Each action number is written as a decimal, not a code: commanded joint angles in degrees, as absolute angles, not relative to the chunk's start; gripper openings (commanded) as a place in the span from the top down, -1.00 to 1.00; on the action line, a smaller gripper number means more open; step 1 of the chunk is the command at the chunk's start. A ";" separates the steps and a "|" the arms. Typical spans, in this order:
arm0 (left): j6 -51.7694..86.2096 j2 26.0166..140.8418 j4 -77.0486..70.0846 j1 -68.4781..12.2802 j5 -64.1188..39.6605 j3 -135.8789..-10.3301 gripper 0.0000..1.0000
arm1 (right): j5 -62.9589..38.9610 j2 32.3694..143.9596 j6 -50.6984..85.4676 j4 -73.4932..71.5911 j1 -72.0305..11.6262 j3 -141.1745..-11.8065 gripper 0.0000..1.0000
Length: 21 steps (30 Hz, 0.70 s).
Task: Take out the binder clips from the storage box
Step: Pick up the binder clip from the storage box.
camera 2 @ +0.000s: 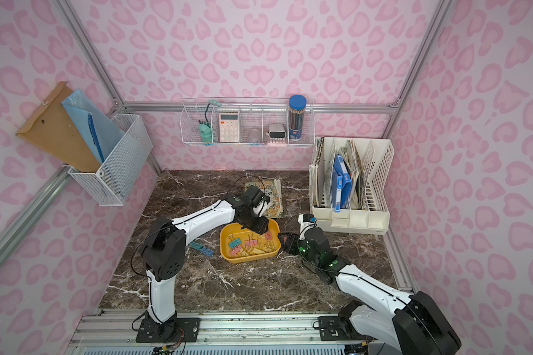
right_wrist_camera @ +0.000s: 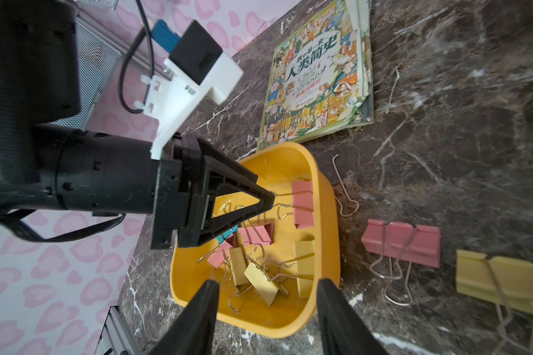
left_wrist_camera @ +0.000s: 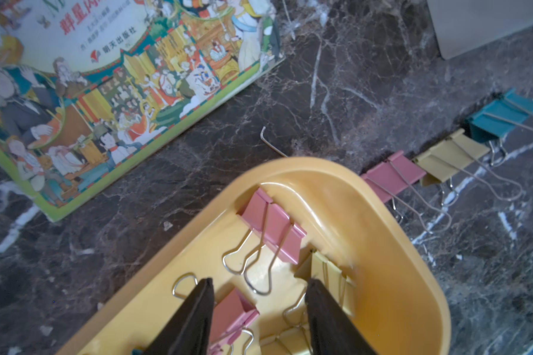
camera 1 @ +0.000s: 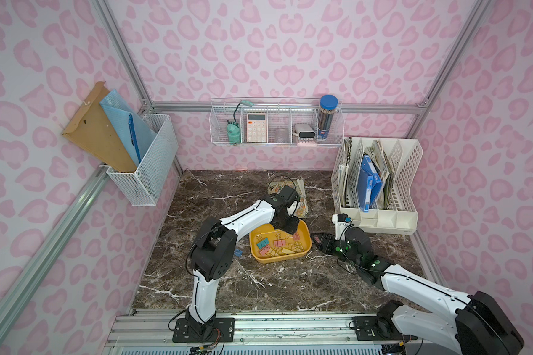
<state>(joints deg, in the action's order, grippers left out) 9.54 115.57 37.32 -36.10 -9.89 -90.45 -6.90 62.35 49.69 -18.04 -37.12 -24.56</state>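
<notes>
Binder clips [left_wrist_camera: 274, 224] in storage box [left_wrist_camera: 397, 261], just under left tool [left_wrist_camera: 260, 281]

The dark marble table [camera 1: 259, 285] carries a yellow tray [camera 1: 274, 259], a picture book [camera 2: 276, 199] behind it, a white file rack [camera 1: 379, 220], and loose binder clips [left_wrist_camera: 388, 178] beside the tray.

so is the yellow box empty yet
Not empty: several clips lie inside the box; a pink clip and a yellow clip sit outside it.
</notes>
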 commanded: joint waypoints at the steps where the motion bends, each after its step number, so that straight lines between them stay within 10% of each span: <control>1: 16.94 116.07 36.91 -35.61 -13.69 -90.86 -0.04 | -7.12 62.14 49.29 -17.77 -37.20 -25.22 -0.10; 21: 26.24 117.41 34.76 -34.37 -16.31 -90.08 0.57 | -6.76 61.88 49.48 -16.80 -37.18 -25.66 -0.10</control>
<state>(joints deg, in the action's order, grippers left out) 24.62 117.67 35.48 -34.61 -15.27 -90.17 -6.85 62.04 49.67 -17.45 -37.12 -25.19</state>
